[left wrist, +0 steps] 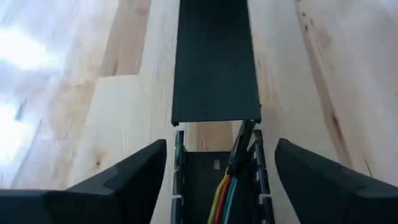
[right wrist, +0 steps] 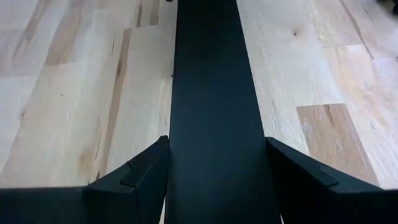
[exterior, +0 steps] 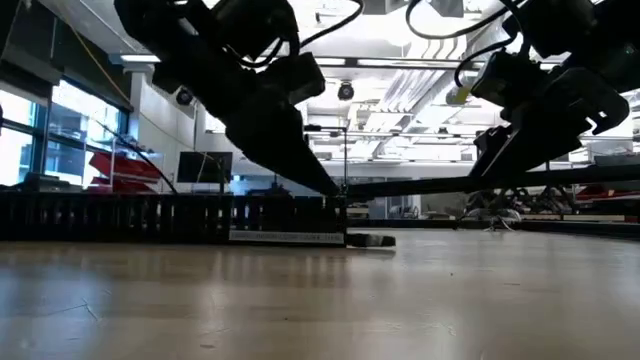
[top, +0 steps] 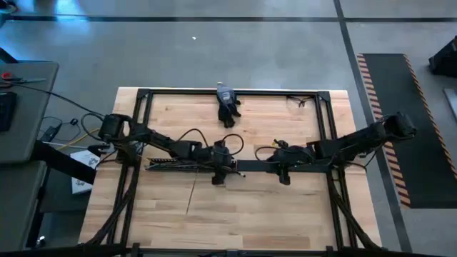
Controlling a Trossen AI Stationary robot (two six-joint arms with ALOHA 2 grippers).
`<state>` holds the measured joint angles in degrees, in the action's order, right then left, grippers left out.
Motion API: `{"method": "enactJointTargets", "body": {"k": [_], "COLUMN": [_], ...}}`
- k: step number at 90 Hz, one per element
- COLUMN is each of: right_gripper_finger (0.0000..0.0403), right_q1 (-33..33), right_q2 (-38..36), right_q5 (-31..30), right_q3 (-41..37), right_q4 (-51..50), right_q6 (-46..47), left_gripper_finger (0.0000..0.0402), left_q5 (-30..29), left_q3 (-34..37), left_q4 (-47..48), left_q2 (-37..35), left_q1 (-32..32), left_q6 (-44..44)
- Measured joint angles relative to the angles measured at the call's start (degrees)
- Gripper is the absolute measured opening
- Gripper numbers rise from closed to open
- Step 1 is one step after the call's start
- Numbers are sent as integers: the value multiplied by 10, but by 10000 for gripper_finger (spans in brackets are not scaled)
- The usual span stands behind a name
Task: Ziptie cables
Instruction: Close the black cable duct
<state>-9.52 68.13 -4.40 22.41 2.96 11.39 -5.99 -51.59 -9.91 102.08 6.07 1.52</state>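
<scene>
Mid-tabletop (top: 285, 214), with bare wood open toward every edge, the left end effector (left wrist: 214, 180) spreads wide astride the comb-edged duct (left wrist: 186, 186) holding the cables (left wrist: 225, 190), which run along it, while the right end effector (right wrist: 216, 180) grips the flat lid strip (right wrist: 211, 93) by its edges.

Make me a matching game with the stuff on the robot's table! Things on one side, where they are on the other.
Things:
1. colored wires
2. flat black lid strip
3. thin dark strip
4. black glove

Places:
A. at the table's far edge, away from both arms
B. alone on the bare wood, nearer the front edge than the left gripper
C. inside the comb-edged duct
D. between the fingers of the right gripper

Pairs: 1-C, 2-D, 3-B, 4-A
</scene>
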Motion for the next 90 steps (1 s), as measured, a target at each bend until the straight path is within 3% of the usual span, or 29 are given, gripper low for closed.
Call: {"method": "enactJointTargets", "body": {"k": [22,53,90], "right_gripper_finger": [213,213,213], "right_q1": [0,-15,-31], "right_q2": [0,0,2], "right_q5": [3,-7,-42], "right_q3": [0,0,0], "right_q4": [0,16,5], "right_q6": [1,3,16], "left_gripper_finger": [287,287,280], "left_q5": [12,21,-6], "left_q3": [-1,-1,-2], "left_q4": [-3,-32,-33], "left_q2": [4,44,41], "left_q1": [-2,-16,-16], "left_q6": [52,45,18]}}
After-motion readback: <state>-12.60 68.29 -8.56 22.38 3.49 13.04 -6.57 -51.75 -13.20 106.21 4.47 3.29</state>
